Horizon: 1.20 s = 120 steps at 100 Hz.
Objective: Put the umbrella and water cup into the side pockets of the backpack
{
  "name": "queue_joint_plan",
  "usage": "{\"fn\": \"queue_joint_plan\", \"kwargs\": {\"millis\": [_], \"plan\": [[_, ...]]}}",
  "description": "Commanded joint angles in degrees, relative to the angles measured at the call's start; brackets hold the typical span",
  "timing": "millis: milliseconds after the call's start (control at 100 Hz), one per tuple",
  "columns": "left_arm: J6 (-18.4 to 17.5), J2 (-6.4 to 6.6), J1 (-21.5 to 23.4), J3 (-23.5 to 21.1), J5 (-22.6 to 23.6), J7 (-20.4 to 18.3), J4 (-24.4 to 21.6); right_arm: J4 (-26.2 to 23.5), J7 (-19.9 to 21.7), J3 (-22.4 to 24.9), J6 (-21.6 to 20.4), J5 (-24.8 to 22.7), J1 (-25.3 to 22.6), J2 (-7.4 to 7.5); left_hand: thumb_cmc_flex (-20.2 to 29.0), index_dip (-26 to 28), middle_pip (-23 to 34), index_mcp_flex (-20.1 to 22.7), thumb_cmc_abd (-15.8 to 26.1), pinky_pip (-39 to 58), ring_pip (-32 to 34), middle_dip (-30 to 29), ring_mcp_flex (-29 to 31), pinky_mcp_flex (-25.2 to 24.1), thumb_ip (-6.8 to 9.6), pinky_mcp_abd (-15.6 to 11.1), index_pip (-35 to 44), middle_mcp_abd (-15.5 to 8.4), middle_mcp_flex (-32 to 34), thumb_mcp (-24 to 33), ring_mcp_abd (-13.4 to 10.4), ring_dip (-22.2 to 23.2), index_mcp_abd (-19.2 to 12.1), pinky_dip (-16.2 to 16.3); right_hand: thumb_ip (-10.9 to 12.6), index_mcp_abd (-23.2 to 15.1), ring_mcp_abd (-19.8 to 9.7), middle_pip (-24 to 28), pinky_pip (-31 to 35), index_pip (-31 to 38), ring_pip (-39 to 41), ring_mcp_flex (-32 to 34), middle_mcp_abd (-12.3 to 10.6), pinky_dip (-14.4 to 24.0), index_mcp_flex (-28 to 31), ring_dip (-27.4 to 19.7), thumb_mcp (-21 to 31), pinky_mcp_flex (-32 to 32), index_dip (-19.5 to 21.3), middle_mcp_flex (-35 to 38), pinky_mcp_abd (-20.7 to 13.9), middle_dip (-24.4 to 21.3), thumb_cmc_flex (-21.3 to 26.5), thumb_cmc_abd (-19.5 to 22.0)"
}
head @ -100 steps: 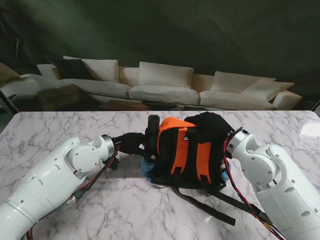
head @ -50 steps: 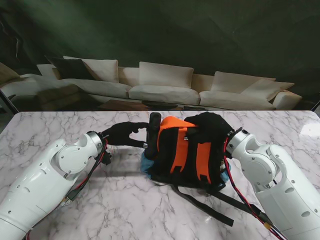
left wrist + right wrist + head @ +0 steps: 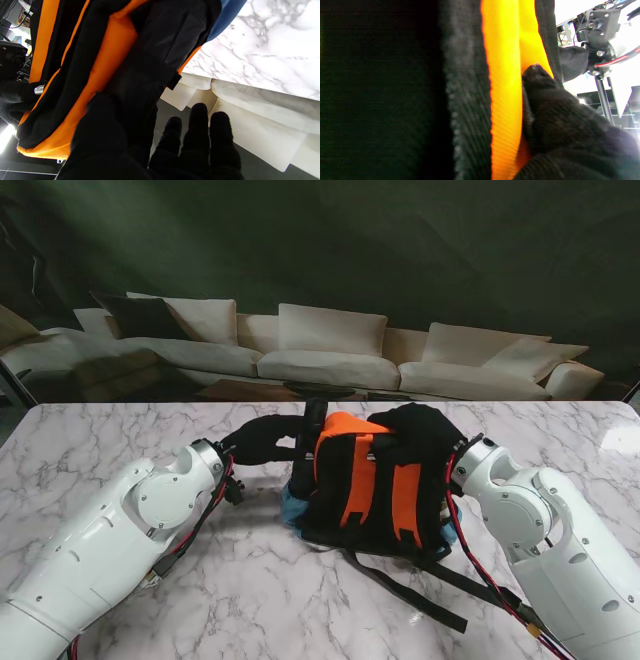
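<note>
The orange and black backpack (image 3: 375, 480) lies in the middle of the marble table (image 3: 120, 430), held by my right hand. A black umbrella (image 3: 314, 420) stands in the side pocket on the pack's left side, its end sticking out on the far side. My left hand (image 3: 262, 440) is beside it. In the left wrist view the umbrella (image 3: 136, 100) lies between the thumb and the straight, spread fingers (image 3: 197, 140), which do not wrap it. My right hand (image 3: 420, 425) is shut on the pack's far right top, its thumb pressing the orange fabric (image 3: 505, 100). I see no water cup.
Blue fabric (image 3: 293, 508) shows under the pack's left edge. Black straps (image 3: 420, 590) trail from the pack toward me on the right. A white sofa (image 3: 320, 355) stands beyond the table's far edge.
My left hand drew back from the pack's left side, then rose and moved farther from me to the umbrella's upper end. The umbrella's end sits slightly farther away. The right hand has not moved.
</note>
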Motion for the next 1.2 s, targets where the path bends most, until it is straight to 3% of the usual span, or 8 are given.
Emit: {"fn": "queue_joint_plan", "kwargs": {"millis": [0, 50, 190, 490, 770, 940, 1190], "plan": [[-0.27, -0.7, -0.5, 0.8, -0.79, -0.73, 1.43, 0.58, 0.58, -0.37, 0.15, -0.09, -0.32, -0.01, 8.23, 4.82, 1.72, 6.63, 0.62, 1.83, 1.37, 1.02, 0.91, 0.01, 1.72, -0.2, 6.8, -1.6, 1.94, 2.73, -1.13, 0.77, -7.3, -0.38, 3.06, -10.85, 0.17, 2.37, 0.09, 4.66, 0.36, 2.79, -3.19, -0.41, 4.55, 0.77, 5.34, -0.41, 1.39, 1.52, -0.08, -0.01, 6.57, 4.66], [-0.05, -0.79, -0.69, 1.27, -1.01, -0.64, 2.07, 0.54, 0.66, -0.34, 0.17, -0.05, -0.34, 0.0, 10.31, 4.5, 2.76, 8.91, 0.79, 2.14, 1.48, 1.1, 1.21, 0.02, 2.15, -0.2, 12.33, -1.93, 2.72, 2.55, -1.27, 0.86, -7.79, -0.59, 3.07, -10.86, 0.21, 2.37, 0.09, 4.64, 0.35, 2.79, -3.19, -0.41, 4.54, 0.77, 5.34, -0.41, 1.38, 1.53, -0.08, -0.02, 6.58, 4.64], [-0.15, -0.74, -1.6, 3.07, -1.85, -1.62, 4.31, 0.53, 0.7, -0.29, 0.05, -0.04, -0.27, 0.01, 10.63, 0.95, 5.14, 10.35, -0.49, 2.41, 1.41, 1.1, 1.33, -0.16, 2.18, -0.08, 16.1, -3.21, 2.95, 2.76, -1.44, 0.87, -7.96, -0.5, 3.08, -10.8, 0.21, 2.36, 0.09, 4.63, 0.37, 2.79, -3.26, -0.41, 4.56, 0.78, 5.34, -0.41, 1.33, 1.57, -0.08, -0.02, 6.57, 4.63], [-0.19, -0.06, -0.79, 4.15, -1.89, -3.95, 5.5, 0.15, 0.76, 0.02, 0.02, -0.15, -0.54, 0.03, 9.32, -2.39, 12.54, 13.11, -2.36, 6.33, 6.5, 7.48, 4.79, 1.28, 2.21, 0.48, 16.11, -4.79, 11.1, 2.7, -1.47, 5.93, -10.61, 1.99, 3.08, -10.81, 0.16, 2.33, 0.08, 4.65, 0.37, 2.79, -3.18, -0.4, 4.59, 0.79, 5.36, -0.41, 1.29, 1.53, -0.08, -0.02, 6.57, 4.68], [-1.81, 0.48, -0.93, 5.37, -0.46, -4.72, 8.63, -0.12, 0.64, 0.28, 0.0, -0.33, -0.9, 0.03, 9.04, -2.9, 11.54, 13.65, -2.68, 6.19, 5.44, 7.73, 4.21, 0.78, 2.16, 0.65, 15.98, -5.04, 10.55, 2.65, -1.6, 5.99, -11.19, 2.17, 3.09, -10.79, 0.24, 2.33, 0.08, 4.64, 0.36, 2.79, -3.21, -0.4, 4.57, 0.79, 5.34, -0.41, 1.27, 1.6, -0.08, -0.02, 6.6, 4.63], [-3.31, 0.7, -1.82, 6.41, 2.96, -3.43, 11.34, -0.19, 0.66, 0.35, -0.07, -0.29, -0.9, 0.03, 8.97, -3.33, 11.73, 13.81, -2.71, 6.43, 5.48, 7.94, 4.65, 1.08, 2.15, 0.55, 15.79, -5.16, 11.17, 2.68, -1.73, 6.14, -11.31, 2.37, 3.08, -10.86, 0.26, 2.32, 0.08, 4.6, 0.34, 2.79, -3.22, -0.39, 4.54, 0.78, 5.35, -0.41, 1.26, 1.61, -0.08, -0.02, 6.6, 4.62], [-3.15, 0.86, -2.08, 6.7, 2.49, -4.17, 12.86, -0.1, 0.79, 0.02, 0.07, -0.23, -0.74, 0.04, 7.5, -3.76, 10.33, 12.32, -1.62, 5.69, 4.36, 7.19, 3.43, 0.3, 1.92, 0.62, 15.03, -4.6, 9.85, 2.31, -1.17, 5.7, -11.32, 2.19, 3.07, -10.9, 0.25, 2.27, 0.08, 4.62, 0.32, 2.78, -3.22, -0.39, 4.6, 0.78, 5.33, -0.41, 1.3, 1.56, -0.08, -0.03, 6.57, 4.64]]}}
